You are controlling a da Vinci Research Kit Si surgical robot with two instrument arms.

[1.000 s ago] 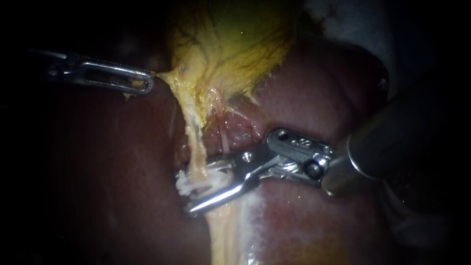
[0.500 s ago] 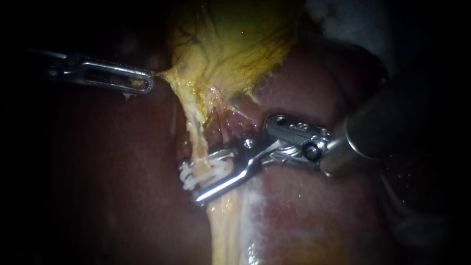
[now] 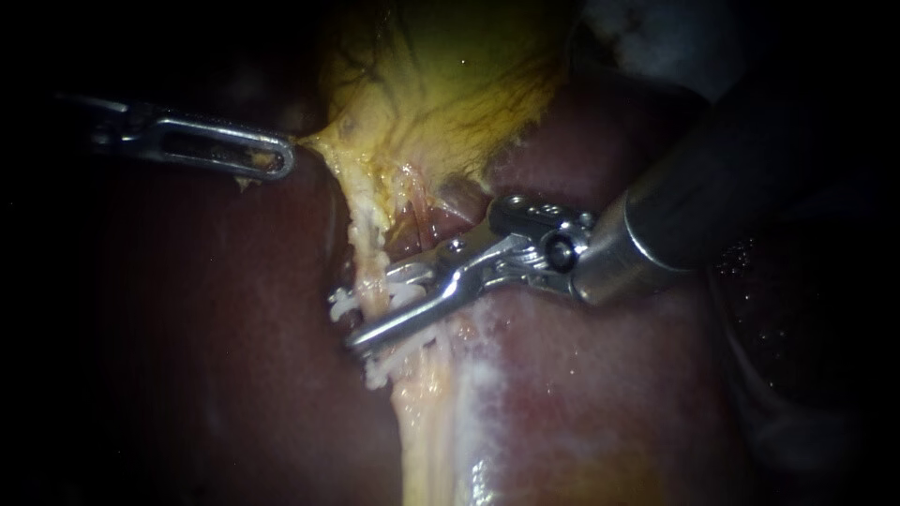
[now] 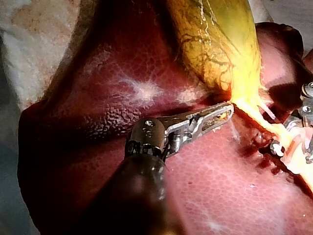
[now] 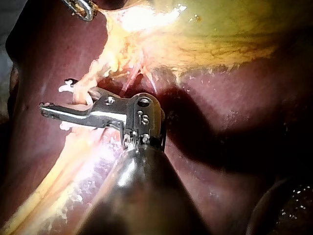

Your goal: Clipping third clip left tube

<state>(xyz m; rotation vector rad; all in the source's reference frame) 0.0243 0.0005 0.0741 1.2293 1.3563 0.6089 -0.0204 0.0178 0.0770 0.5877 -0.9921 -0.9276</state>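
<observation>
Left tube (image 3: 368, 245): pale yellow strand running down from the gallbladder (image 3: 450, 84) across the liver (image 3: 581, 375).
White clip (image 3: 339, 305): set across the tube, between the jaws of the right instrument (image 3: 367, 317). The jaws straddle the tube from its right and are still open around the clip, though the contact is partly hidden.
Second clip (image 3: 378, 375): on the same strand, just below the lower jaw.
Left instrument (image 3: 281, 161): well apart, jaws clamped on the gallbladder's yellow edge, drawn taut.
</observation>
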